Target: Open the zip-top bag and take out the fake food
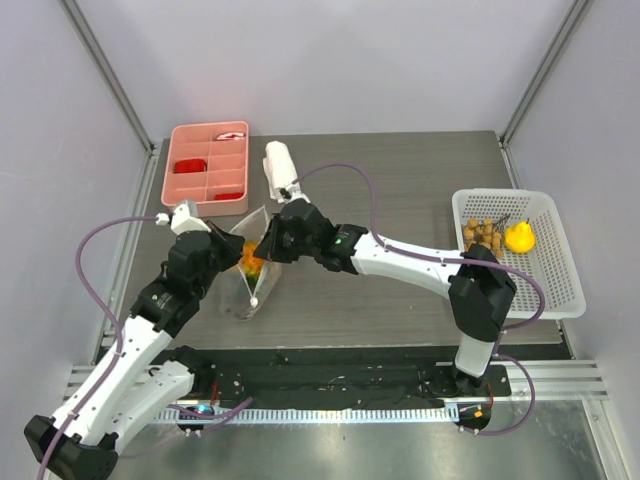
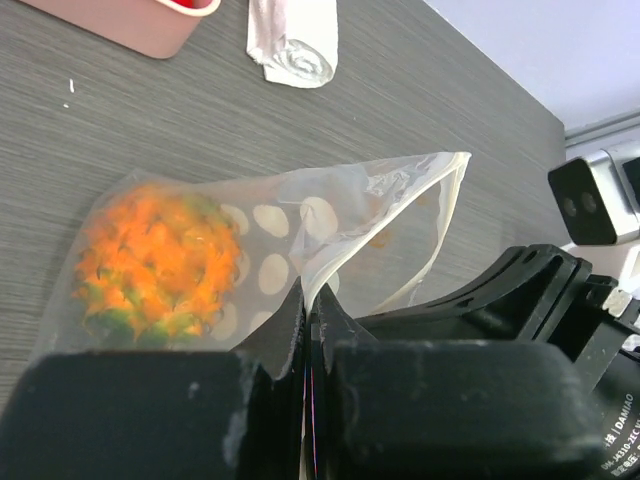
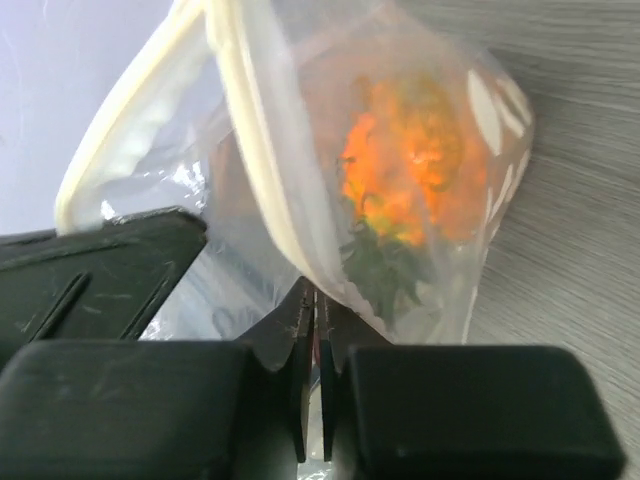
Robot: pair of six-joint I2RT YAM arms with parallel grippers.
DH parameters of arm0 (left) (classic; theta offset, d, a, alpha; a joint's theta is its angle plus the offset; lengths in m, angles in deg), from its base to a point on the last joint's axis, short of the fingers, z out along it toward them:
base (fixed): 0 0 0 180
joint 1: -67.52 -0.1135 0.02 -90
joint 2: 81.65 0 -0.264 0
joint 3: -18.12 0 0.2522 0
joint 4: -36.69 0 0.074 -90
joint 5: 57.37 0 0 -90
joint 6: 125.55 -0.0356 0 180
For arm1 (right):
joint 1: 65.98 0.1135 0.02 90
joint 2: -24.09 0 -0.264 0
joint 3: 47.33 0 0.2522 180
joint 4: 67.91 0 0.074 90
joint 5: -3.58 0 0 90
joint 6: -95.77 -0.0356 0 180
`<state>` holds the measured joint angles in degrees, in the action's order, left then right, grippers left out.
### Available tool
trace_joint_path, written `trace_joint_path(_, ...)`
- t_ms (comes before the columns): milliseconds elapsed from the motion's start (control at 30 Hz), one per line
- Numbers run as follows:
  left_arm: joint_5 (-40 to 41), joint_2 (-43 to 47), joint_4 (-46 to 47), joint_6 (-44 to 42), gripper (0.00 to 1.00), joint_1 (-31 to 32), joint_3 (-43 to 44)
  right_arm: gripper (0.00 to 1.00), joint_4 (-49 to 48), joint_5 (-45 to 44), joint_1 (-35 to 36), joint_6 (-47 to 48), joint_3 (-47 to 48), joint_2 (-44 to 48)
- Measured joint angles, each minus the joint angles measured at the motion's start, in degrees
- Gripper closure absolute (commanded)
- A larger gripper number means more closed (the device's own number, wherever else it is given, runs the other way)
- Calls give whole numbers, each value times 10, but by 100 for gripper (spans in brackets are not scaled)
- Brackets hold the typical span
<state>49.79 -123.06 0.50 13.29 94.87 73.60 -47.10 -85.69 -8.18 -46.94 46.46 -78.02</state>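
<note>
The zip-top bag [image 1: 260,288] stands open on the table between my two grippers. My left gripper [image 1: 232,252] is shut on one side of its mouth, and in the left wrist view [image 2: 310,298] the jaws pinch the plastic lip. My right gripper [image 1: 266,245] is shut on the opposite lip, shown in the right wrist view [image 3: 318,300]. The orange spiky fruit [image 2: 155,260] with green lies inside the bag [image 2: 340,205]; it also shows through the plastic in the right wrist view [image 3: 410,170]. The yellow pear [image 1: 519,237] and the brown balls [image 1: 482,233] lie in the white basket [image 1: 555,290].
A pink compartment tray [image 1: 208,165] sits at the back left. A rolled white towel [image 1: 280,165] lies just behind the bag, also in the left wrist view [image 2: 295,45]. The white basket stands at the right edge.
</note>
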Motion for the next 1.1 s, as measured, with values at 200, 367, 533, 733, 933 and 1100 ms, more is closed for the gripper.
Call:
trace_joint_path(200, -3, -17, 17, 5, 100, 0, -6, 73, 3, 88, 1, 44, 2, -7)
trace_joint_path(367, -7, -29, 39, 10, 100, 0, -10, 61, -1, 185, 1, 108, 2, -16)
trace_joint_path(533, -9, -46, 58, 20, 99, -2, -28, 49, -24, 254, 2, 161, -6, -59)
trace_joint_path(733, -3, -47, 51, 18, 99, 0, -36, 39, -143, 256, -12, 135, -89, -82)
trace_joint_path(933, 4, -45, 29, 19, 100, 0, -36, 29, -241, 250, -31, 99, -126, -91)
trace_joint_path(1100, 10, -47, 22, 24, 100, 0, -40, 22, -264, 267, -46, 102, -128, -91)
